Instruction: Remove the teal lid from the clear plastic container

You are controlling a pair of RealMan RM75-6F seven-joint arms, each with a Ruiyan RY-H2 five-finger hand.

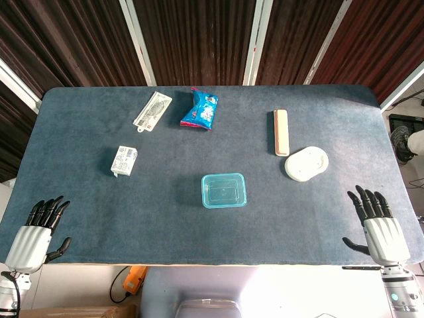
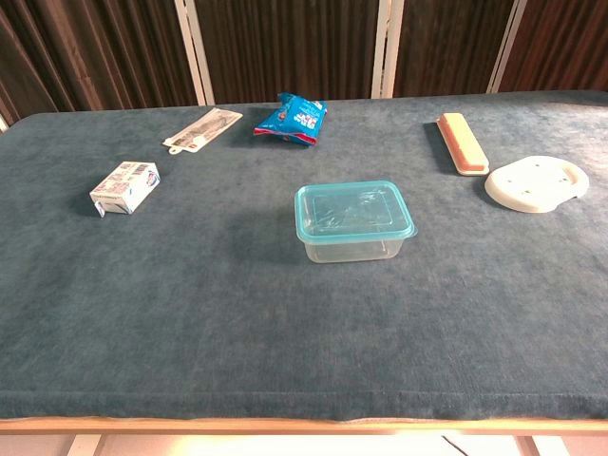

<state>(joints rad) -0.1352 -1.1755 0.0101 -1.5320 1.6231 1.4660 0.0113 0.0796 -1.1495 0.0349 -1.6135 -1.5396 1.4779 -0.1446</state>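
Two hands are at the lower corners of the head view, the left hand (image 1: 36, 232) at the lower left and the right hand (image 1: 377, 228) at the lower right, each with its dark fingers spread apart and holding nothing, both raised over the near edge of the table (image 1: 318, 218); neither shows in the chest view. Near the middle of both views stands the clear plastic container (image 2: 353, 245), with the teal lid (image 2: 352, 211) sitting flat on top of it, well apart from both hands. In the upper left of the frame lie a flat white packet (image 1: 153, 110) and, below it, a small white carton (image 1: 124, 161). A blue snack bag (image 1: 200, 109) lies just right of the packet. Toward the upper right sit a long tan brush-like block (image 1: 281, 132) and a round white disc (image 1: 307, 163) just beside its lower end.
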